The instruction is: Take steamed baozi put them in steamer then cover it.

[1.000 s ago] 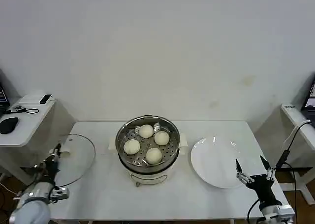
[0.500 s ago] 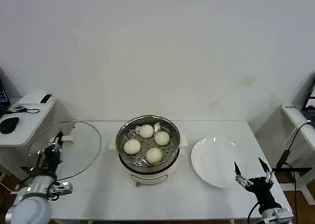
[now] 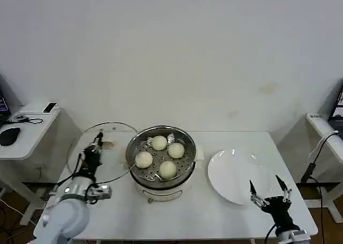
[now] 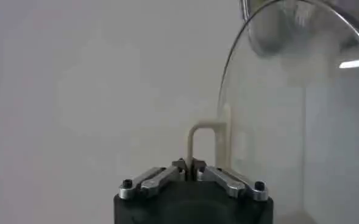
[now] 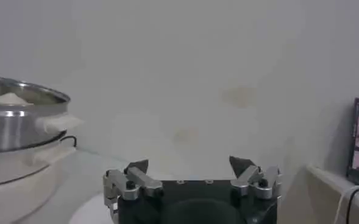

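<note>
Left hand pinches the cover by its cream handle, sensible for glass that's probably heavy and slick; right hand waits spread.

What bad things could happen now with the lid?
The left gripper pinches the lid only by its thin handle, so the glass might swing or slip. The lid's edge sits near the steamer rim and could bump it. If lowered crooked, it may press the buns.
</note>
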Controlling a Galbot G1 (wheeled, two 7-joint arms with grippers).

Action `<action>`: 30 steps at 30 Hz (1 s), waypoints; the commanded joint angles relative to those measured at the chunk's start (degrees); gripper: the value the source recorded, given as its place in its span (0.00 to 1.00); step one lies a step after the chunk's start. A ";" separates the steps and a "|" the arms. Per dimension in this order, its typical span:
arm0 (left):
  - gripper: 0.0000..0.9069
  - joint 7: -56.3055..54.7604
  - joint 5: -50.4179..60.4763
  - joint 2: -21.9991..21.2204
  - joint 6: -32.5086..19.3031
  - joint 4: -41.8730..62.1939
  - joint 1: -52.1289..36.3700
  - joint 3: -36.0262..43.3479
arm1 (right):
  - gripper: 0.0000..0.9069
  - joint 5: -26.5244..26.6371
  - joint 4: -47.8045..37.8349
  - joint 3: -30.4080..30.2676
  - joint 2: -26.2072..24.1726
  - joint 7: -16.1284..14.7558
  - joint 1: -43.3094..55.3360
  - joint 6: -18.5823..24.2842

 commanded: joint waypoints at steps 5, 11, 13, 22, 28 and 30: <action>0.00 4.01 5.36 -7.59 6.49 1.64 -14.64 17.84 | 1.00 -4.77 0.27 -3.38 2.14 0.21 0.22 -0.07; 0.00 7.00 9.90 -9.35 6.93 2.65 -15.25 20.52 | 1.00 -6.17 0.08 -4.96 3.08 0.23 0.61 -0.17; 0.00 8.13 11.11 -9.43 6.92 3.00 -15.41 21.08 | 1.00 -6.62 -0.19 -5.39 3.40 0.36 0.74 -0.19; 0.00 9.46 11.57 -10.05 7.54 4.78 -16.90 24.30 | 1.00 -7.24 -0.60 -5.56 3.65 0.34 1.06 -0.19; 0.00 9.37 11.58 -11.29 7.56 6.46 -18.58 26.25 | 1.00 -7.98 -0.79 -6.24 4.07 0.34 1.07 -0.11; 0.00 9.41 11.63 -11.51 7.50 6.87 -18.85 26.50 | 1.00 -8.03 -0.80 -6.27 4.14 0.36 1.01 -0.09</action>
